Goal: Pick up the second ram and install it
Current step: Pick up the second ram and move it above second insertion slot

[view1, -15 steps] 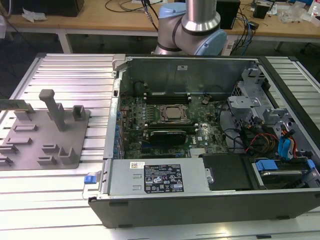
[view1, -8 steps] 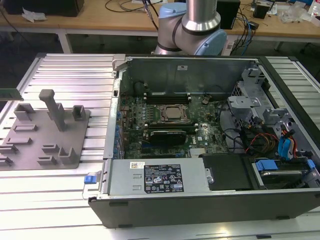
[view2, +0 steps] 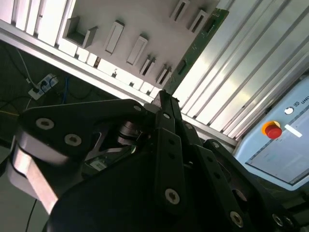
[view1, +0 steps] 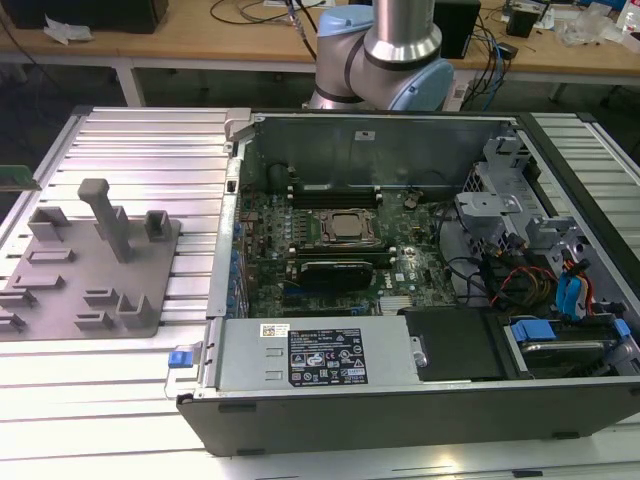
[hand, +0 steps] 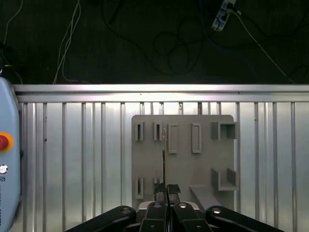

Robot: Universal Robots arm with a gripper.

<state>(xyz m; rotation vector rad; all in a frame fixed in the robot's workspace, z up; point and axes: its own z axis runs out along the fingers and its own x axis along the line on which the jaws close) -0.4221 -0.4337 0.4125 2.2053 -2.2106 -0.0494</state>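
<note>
The gripper [hand: 167,189] is pinched narrow on the second ram [hand: 164,154], its fingers closed on the near end of the stick w/ hardly a gap between them. In the first wrist view the ram shows edge-on, a thin line running out from the fingertips over the grey tray [hand: 183,164]. In the second wrist view it reads as a long green strip slanting away from the tips. Its far end lies over a corner of the tray by the narrow slots (can't tell whether that end touches the tray or hangs clear of it).

In the exterior view the tray sits flat on the ribbed metal table [view1: 130,140], toward the exterior view's left, w/ its post [view1: 105,215] standing upright. Just beside it, toward the exterior view's right, is the PC case [view1: 400,400], lying open w/ the motherboard [view1: 340,230] exposed. The arm [view1: 400,40] stands behind the case's far wall.

A pale blue pendant [hand: 7,159] w/ a red button [view2: 273,130] lies on the same table, well apart from the tray.
</note>
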